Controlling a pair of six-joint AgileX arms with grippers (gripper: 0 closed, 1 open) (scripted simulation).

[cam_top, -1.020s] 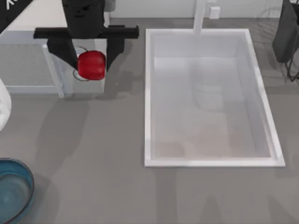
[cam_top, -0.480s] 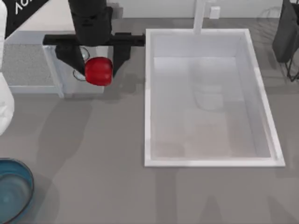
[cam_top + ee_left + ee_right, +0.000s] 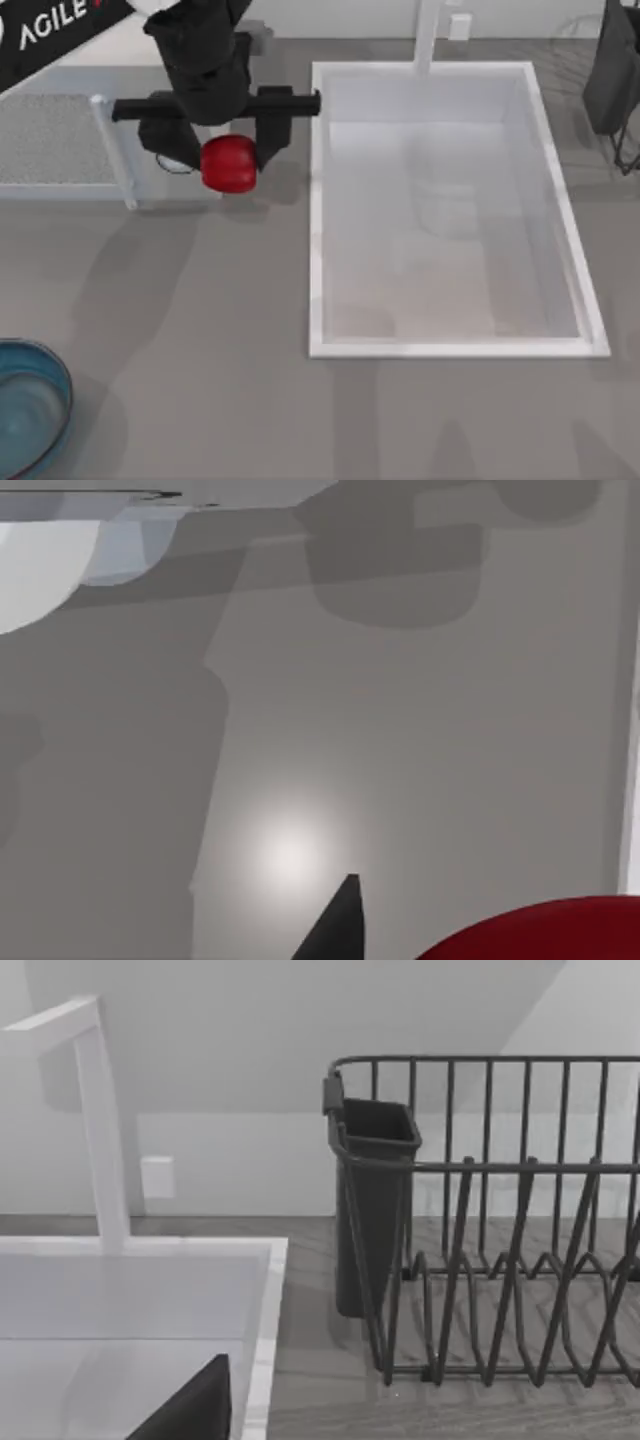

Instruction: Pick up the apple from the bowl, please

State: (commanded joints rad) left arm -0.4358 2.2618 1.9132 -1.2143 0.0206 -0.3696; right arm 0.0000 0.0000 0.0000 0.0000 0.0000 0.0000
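Clamped between the fingers of the left end effector (image 3: pixel 232 150), the small glossy red round apple (image 3: pixel 229 164) is held well above the grey bench (image 3: pixel 200 330), just beside the white rectangular sink (image 3: pixel 315 250) and far from the round teal-blue bowl (image 3: pixel 35 410) at the near left corner. A slip could be caused by the smooth round skin, dropping the apple toward the sink. The right arm is parked by the dark wire dish rack (image 3: pixel 500 1260); its end effector's state cannot be told.

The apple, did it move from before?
Yes. The apple, held in the left gripper, has drifted toward the top view's right, closer to the sink's left rim.
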